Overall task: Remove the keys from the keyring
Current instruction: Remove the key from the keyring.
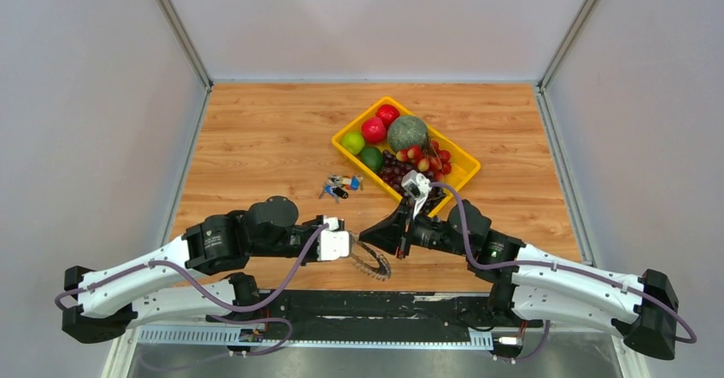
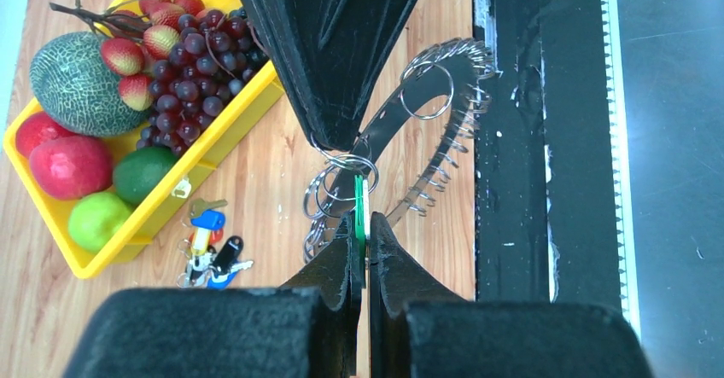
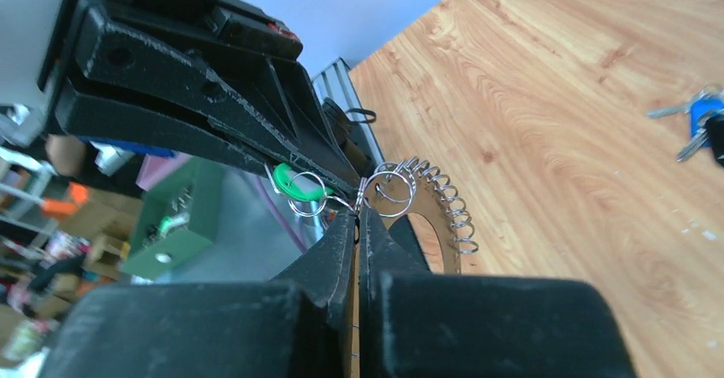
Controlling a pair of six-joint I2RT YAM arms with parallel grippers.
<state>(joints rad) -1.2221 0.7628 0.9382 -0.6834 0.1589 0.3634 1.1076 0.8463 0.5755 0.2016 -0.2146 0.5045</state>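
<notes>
The keyring (image 1: pixel 374 264) hangs between my two grippers just above the table's near edge, a large thin ring with small silver rings (image 2: pixel 453 136) strung densely around it like saw teeth. My left gripper (image 2: pixel 360 221) is shut on the ring's small green tag (image 2: pixel 359 197). My right gripper (image 3: pixel 359 208) is shut on the thin wire of the keyring (image 3: pixel 431 197), right beside the green tag (image 3: pixel 298 188). The tips of the two grippers nearly touch. In the top view the left gripper (image 1: pixel 351 246) and the right gripper (image 1: pixel 367 240) meet over the ring's left part.
A small bunch of blue, red and black keys (image 1: pixel 341 184) lies on the wood behind the grippers. A yellow tray (image 1: pixel 462 179) with a melon, apples, limes and grapes stands at the back right. The black base rail (image 2: pixel 529 173) runs along the near edge.
</notes>
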